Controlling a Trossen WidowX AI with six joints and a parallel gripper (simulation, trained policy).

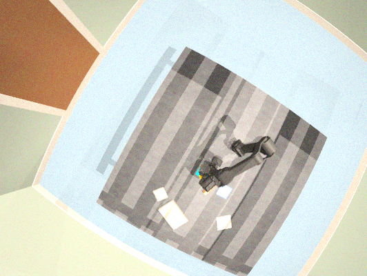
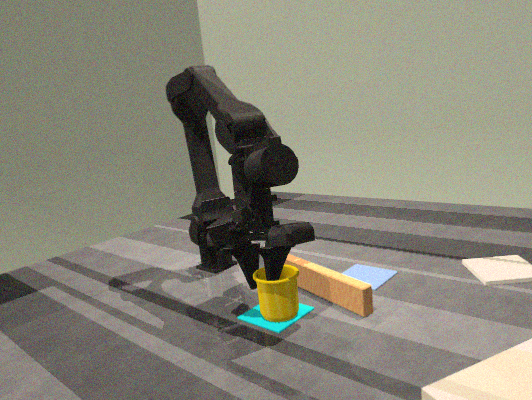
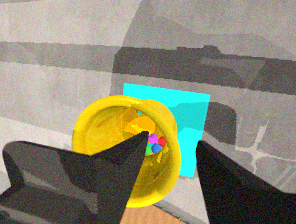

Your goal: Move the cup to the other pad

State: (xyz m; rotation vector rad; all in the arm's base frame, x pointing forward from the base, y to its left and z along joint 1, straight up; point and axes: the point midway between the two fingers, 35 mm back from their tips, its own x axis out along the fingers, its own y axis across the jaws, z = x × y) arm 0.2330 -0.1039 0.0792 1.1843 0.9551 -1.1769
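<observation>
The yellow cup (image 1: 201,176) (image 2: 278,300) (image 3: 95,125) stands upright on the cyan pad (image 1: 197,172) (image 2: 301,311) (image 3: 185,152). Several coloured marbles (image 3: 156,144) lie inside the cup in the wrist view. My gripper (image 2: 263,283) (image 3: 172,140) is partly open around the cup's wall, one finger inside the cup and the other outside. In the wrist view both fingertips stand apart from the wall. The blue pad (image 1: 224,192) (image 2: 371,274) is bare. The arm hides much of the cup in the top view.
A long wooden bar (image 1: 205,192) (image 2: 332,290) (image 3: 150,215) stands between the two pads, close to the cup. Pale flat tiles (image 1: 160,194) (image 1: 223,222) (image 2: 500,270) and a larger pale slab (image 1: 173,214) (image 2: 495,372) lie farther off.
</observation>
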